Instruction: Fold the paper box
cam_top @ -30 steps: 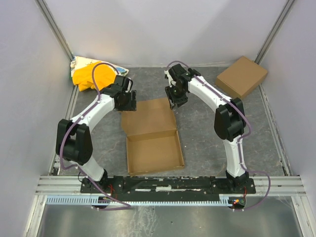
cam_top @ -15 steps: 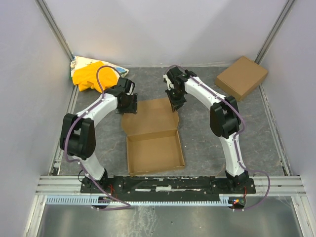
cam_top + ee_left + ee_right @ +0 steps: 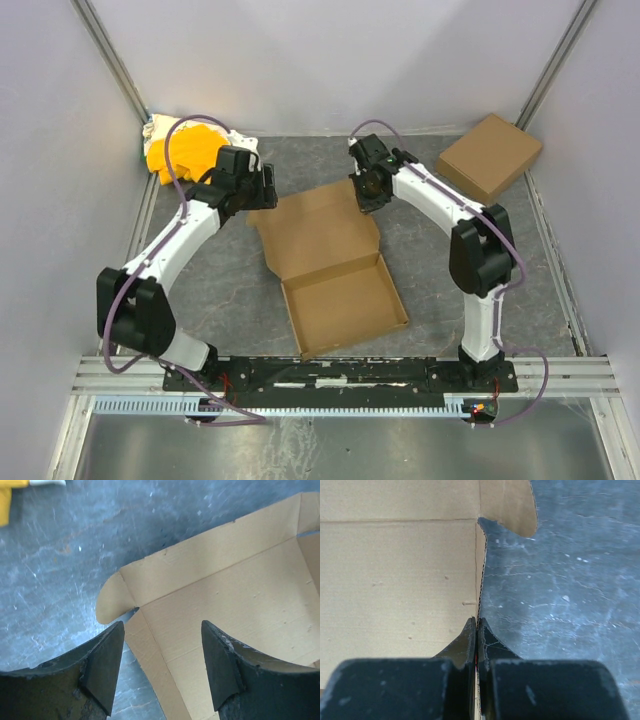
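If the right pinch slipped: the plain brown die-cut cardboard mailer box (image 3: 330, 255) would probably have dropped back or skewed on the grey mottled desk (image 3: 440, 250), because the right gripper (image 3: 477, 622) had only a thin strip of the lid's edge between its fingers.
Tear risk: a hard pull on that edge could have creased or ripped it near the rounded corner flap (image 3: 512, 510) just ahead of the gripper.
One-sided lift: the left gripper (image 3: 161, 630) held nothing, so raising the lid from the right alone could have twisted it.
Right arm: reached forward and inward, wrist pitched down, fingers pressed together on the lid's edge.
Left arm: stretched forward, gripper spread wide and empty, poised over the lid's opposite corner.
Box: lid open flat between the two grippers, walled tray behind them toward the arm bases.
Elsewhere: a yellow-and-white cloth bundle (image 3: 185, 150) lay beyond the left gripper; a second closed brown cardboard box (image 3: 490, 155) lay well off to the right gripper's right.
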Robot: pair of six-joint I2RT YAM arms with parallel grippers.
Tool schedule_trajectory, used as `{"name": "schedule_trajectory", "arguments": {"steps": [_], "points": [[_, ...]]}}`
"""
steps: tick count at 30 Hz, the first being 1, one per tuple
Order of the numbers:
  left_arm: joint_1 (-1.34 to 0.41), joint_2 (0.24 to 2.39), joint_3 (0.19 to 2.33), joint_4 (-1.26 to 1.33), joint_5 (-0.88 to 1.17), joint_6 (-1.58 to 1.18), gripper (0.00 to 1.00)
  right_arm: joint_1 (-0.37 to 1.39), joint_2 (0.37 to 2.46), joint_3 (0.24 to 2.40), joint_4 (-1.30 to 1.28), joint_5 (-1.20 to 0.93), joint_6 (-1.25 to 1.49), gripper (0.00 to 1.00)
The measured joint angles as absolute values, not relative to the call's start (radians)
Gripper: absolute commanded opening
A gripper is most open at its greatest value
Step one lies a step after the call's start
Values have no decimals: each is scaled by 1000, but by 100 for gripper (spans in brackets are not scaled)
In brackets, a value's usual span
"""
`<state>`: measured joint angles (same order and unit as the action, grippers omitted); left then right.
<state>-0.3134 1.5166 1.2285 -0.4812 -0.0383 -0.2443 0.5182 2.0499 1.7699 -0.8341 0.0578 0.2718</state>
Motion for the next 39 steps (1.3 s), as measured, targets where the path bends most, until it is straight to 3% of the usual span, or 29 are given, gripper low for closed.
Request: {"name": "schedule_trajectory", "arguments": {"steps": [14,23,31,39], "points": [[-313,1361,1159,-284,-17,-245,73,494,1594,1221,-325,308,377,1],[-313,1360,1150,-183,34,-245,73,482,1440,759,285,341,345,1],[-313,1343,1138,-81,119,-208,74,482,1385,643,534,306,320,1],[-313,1357,1137,-35,180,-147,76,482,1307,620,615,247,300,1]]}}
